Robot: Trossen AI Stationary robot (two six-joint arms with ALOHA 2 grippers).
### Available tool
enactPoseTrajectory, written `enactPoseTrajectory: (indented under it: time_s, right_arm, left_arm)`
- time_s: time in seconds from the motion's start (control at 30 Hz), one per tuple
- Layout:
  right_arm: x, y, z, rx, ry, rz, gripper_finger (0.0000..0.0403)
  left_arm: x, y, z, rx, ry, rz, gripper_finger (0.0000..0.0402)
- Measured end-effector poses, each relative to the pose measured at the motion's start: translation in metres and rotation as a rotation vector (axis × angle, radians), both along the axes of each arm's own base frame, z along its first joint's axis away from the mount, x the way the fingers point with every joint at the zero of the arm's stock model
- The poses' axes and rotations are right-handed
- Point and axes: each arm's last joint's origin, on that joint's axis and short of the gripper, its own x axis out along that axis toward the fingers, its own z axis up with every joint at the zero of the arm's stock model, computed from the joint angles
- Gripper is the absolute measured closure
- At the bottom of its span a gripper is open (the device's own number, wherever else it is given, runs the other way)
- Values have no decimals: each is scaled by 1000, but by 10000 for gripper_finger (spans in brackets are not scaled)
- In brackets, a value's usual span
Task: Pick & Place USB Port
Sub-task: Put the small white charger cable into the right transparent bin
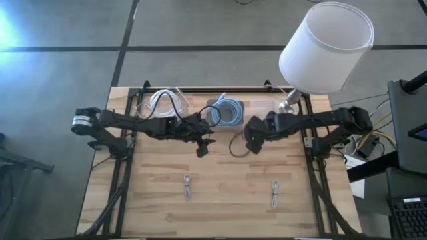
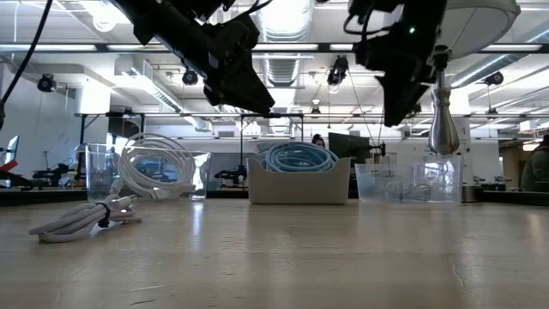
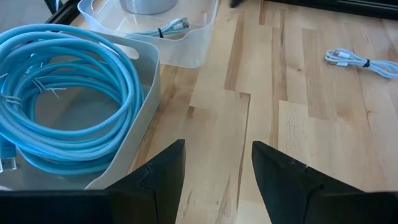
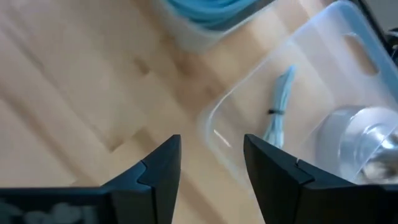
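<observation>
Nearest: white bundled cable [image 2: 86,219] on my counter [image 1: 227,193], at 9 o'clock.
Blue coil [image 1: 223,112]: binned, 12 o'clock.
Left tool [image 1: 202,148]: released, empty.
Right tool [image 1: 251,145]: released, empty.

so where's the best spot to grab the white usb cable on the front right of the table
Probably at the middle of the bundled white USB cable, coming straight down from above. It lies flat on the bare table, folded into a narrow strand running front to back, so fingers closing across its width should catch it. The right gripper, open, is nearest.
</observation>
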Motion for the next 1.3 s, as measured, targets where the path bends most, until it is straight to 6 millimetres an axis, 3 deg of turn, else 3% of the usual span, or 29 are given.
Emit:
enactPoseTrajectory:
  time_s: [0.27, 0.63, 0.93, 1.1, 1.3]
  right_arm:
    - [-15, 48, -16, 174, 45, -30, 236]
    - [-53, 113, -48, 396, 120, -357, 236]
    - [-67, 165, -63, 567, -9, -519, 241]
    - [-67, 181, -75, 589, 1, -557, 243]
    - [-62, 186, -95, 551, 54, -583, 241]
  left_arm:
    - [0, 0, 0, -2, 0, 1, 213]
    - [0, 0, 0, -6, -1, 4, 213]
    - [0, 0, 0, -29, -6, 19, 213]
    - [1, 0, 1, -29, -16, 19, 213]
    - [4, 0, 7, -2, -82, 4, 213]
